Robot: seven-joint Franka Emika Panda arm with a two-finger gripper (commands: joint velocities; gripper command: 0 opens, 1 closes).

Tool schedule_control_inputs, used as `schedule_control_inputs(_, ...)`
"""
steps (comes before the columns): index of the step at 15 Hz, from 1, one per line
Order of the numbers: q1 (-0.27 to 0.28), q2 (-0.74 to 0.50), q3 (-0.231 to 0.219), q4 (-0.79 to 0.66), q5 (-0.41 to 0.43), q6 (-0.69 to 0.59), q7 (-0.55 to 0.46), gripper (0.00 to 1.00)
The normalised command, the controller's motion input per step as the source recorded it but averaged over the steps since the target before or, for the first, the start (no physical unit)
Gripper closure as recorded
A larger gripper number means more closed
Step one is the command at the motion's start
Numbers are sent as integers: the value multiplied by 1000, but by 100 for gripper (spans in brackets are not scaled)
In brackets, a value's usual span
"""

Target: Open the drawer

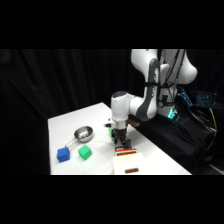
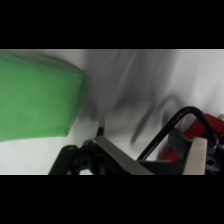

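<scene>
Side view only: the white arm (image 1: 150,100) reaches down from the upper right – its gripper (image 1: 120,143) sits at the drawer (image 1: 126,161) near the table's (image 1: 65,125) front edge.
Wrist view only: the drawer's black bar handle (image 2: 172,122) curves close to the gripper linkage (image 2: 95,157), with its red part (image 2: 207,127) at the right edge.
Green cube: small in the side view (image 1: 85,152), left of the drawer; in the wrist view a green mass (image 2: 37,97) fills the upper left.
Gripper state: the fingers are spread.
Drawer: cream-white box, red strip on the face nearest the gripper, a dark mark on top.
Metal bowl (image 1: 83,133): contents cannot be told – it stands behind the green cube (image 1: 63,154).
</scene>
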Motion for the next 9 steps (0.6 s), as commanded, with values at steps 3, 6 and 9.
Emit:
schedule_control_inputs(3, -186, 142, 146, 127, 81, 130, -183, 0)
schedule_control_inputs(6, -171, 75, 109, 65, 53, 130, -181, 0)
schedule_control_inputs(9, -126, -39, 34, -12, -1, 136, -171, 0)
